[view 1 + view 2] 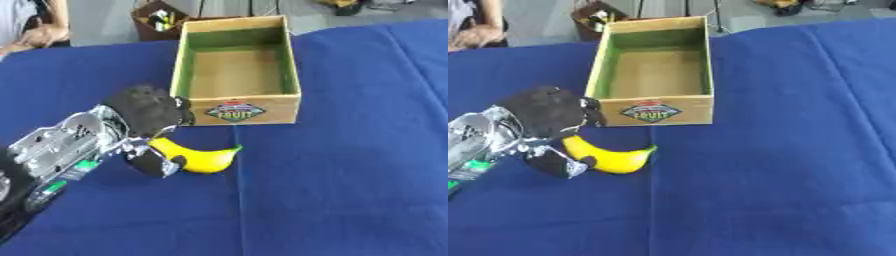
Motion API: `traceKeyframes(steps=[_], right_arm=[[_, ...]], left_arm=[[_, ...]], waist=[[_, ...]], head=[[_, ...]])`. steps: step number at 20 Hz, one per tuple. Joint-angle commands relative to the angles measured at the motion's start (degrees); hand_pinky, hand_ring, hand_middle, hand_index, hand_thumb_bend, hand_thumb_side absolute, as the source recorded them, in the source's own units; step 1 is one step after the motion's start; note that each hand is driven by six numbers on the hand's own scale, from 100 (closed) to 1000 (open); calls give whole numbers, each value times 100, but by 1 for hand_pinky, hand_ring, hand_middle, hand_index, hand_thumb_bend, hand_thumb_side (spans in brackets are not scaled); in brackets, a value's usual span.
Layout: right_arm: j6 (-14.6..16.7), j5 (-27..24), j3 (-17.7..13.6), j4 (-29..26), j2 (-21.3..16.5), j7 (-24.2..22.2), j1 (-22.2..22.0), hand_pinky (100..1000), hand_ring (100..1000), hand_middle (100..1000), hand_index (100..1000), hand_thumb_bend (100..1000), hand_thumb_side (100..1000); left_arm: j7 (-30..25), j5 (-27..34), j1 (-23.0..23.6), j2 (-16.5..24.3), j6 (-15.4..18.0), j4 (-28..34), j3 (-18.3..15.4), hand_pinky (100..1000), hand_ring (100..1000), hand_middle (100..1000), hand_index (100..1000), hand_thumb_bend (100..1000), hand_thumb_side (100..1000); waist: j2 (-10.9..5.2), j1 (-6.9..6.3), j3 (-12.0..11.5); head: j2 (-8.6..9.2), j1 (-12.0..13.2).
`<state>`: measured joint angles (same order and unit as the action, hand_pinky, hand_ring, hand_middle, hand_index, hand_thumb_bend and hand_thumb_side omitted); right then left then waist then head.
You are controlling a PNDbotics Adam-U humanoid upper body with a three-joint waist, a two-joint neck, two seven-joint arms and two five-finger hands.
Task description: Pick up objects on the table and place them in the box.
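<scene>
Banana: one yellow banana (203,157) with a green tip lies on the blue-covered counter (350,175), just in front of the box's near left corner, its curve bowed toward the viewer.
Box: one open wooden box (293,65) with a green-tinted inner wall and a "FRUIT" label on its near face stands on the counter beyond the banana; nothing shows inside it.
Left robot hand: the left robot hand (149,112) comes in from the lower left on a silver and black arm; its black fingers are curled over the banana's left end and its thumb (157,162) sits below that end, so the fruit is pinched between them. The back of the hand lies near the box's left front corner; whether it touches the box cannot be told.
Count: one banana, one box, one robot hand in view.
Counter: a blue cloth covers it, with a fold line running toward the viewer from the box.
</scene>
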<state>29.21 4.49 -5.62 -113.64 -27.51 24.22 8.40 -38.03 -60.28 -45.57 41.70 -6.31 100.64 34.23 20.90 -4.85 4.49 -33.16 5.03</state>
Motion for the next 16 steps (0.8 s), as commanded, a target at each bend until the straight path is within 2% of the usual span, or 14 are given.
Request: traceKeyframes(steps=[1, 8, 16], right_arm=[[-16, -21, -25, -95, -71, -7, 43, 768, 716, 623, 788, 100, 890], [-35, -32, -21, -95, -45, -18, 45, 769, 717, 622, 788, 100, 886], [-27, -38, -20, -95, -31, -29, 54, 769, 717, 622, 789, 100, 888]], left_arm=[[55, 113, -80, 34, 24, -98, -5, 461, 575, 775, 841, 336, 513], [-70, 332, -103, -30, 41, -208, -2, 464, 580, 780, 853, 364, 516], [93, 276, -102, -201, 85, -546, 24, 441, 563, 735, 813, 366, 510]], waist=[[-92, 27, 0], [-92, 27, 11], [-72, 37, 35]], head=[[54, 27], [71, 36], [79, 39]])
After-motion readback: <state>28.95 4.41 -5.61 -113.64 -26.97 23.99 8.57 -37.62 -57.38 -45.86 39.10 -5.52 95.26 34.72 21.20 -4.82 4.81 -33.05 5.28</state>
